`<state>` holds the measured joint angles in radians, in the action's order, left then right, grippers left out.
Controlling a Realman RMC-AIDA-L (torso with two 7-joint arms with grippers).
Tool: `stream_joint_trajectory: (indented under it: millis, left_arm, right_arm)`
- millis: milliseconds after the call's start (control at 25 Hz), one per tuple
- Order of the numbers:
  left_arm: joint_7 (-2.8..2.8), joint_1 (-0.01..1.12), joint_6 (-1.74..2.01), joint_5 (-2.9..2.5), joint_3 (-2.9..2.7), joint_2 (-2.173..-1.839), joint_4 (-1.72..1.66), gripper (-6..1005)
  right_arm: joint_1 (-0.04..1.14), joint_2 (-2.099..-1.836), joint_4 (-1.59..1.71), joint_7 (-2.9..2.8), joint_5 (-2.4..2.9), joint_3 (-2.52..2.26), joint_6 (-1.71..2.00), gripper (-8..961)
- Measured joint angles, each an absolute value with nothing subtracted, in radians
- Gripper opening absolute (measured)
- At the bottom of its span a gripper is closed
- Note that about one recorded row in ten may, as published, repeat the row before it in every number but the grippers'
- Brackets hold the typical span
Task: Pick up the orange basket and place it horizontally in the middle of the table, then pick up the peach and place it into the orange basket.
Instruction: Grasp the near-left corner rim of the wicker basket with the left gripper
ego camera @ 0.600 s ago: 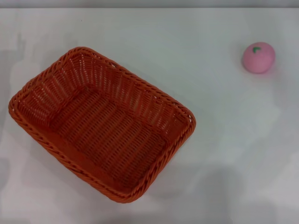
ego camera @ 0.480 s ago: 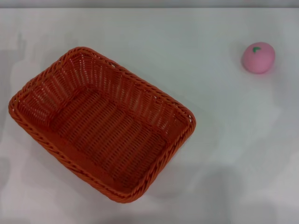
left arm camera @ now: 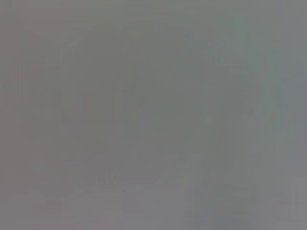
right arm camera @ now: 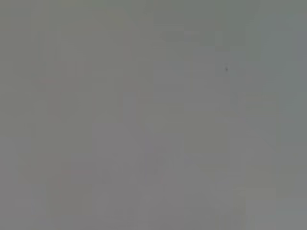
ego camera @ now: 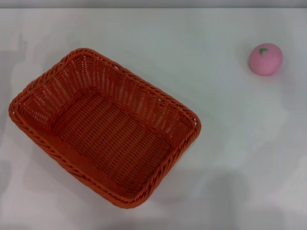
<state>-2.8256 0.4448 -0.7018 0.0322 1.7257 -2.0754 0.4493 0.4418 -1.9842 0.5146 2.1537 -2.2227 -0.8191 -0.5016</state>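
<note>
The orange basket (ego camera: 103, 127) lies on the white table (ego camera: 225, 143) at the left of the head view, turned diagonally, with nothing inside it. The pink peach (ego camera: 265, 59) rests alone at the far right, well apart from the basket, its green leaf mark facing up. Neither gripper nor either arm shows in the head view. Both wrist views hold only a flat grey field, with no fingers and no object in them.
The table's far edge (ego camera: 153, 8) runs along the top of the head view. Bare white tabletop spreads between the basket and the peach and along the right side.
</note>
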Motion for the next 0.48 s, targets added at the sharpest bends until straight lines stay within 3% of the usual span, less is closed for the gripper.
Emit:
stream_joint_trajectory:
  millis: [480]
  left_arm:
    - [-2.825, 0.437, -0.535, 0.031, 1.718, -2.078, 0.559, 634]
  right_arm:
    - [0.438, -1.985, 0.519, 2.153, -2.226, -0.818, -0.481, 498]
